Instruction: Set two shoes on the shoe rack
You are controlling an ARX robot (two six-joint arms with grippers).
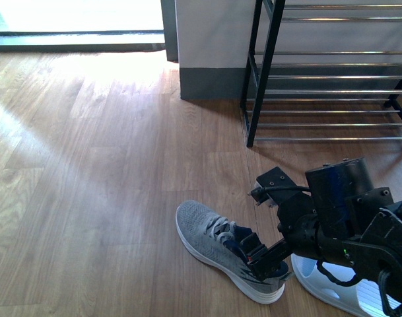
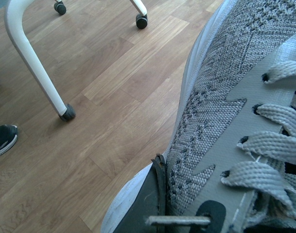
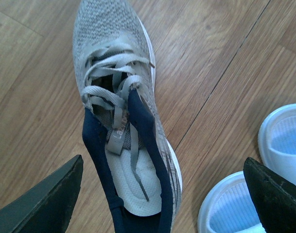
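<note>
In the left wrist view a grey knit sneaker point(image 2: 211, 111) with pale laces fills the right half of the frame. My left gripper point(image 2: 182, 218) is shut on it, one dark finger point(image 2: 140, 206) pressed against its side; the other finger is hidden. This arm is out of the front view. A second grey sneaker point(image 1: 204, 234) point(image 3: 109, 58) lies on the floor, navy collar up. My right gripper point(image 1: 260, 254) point(image 3: 163, 160) hangs open over its heel, a finger on each side, touching nothing. Two pale blue slides point(image 3: 288, 136) point(image 3: 230, 208) lie beside it. The shoe rack point(image 1: 333, 77) stands at the back right.
Wooden floor throughout. A grey-skirted wall corner point(image 1: 210, 82) stands left of the rack, and a bright doorway lies at the back left. The left wrist view shows a white chair leg point(image 2: 33, 63), castors point(image 2: 141, 20) and a black shoe point(image 2: 2, 138).
</note>
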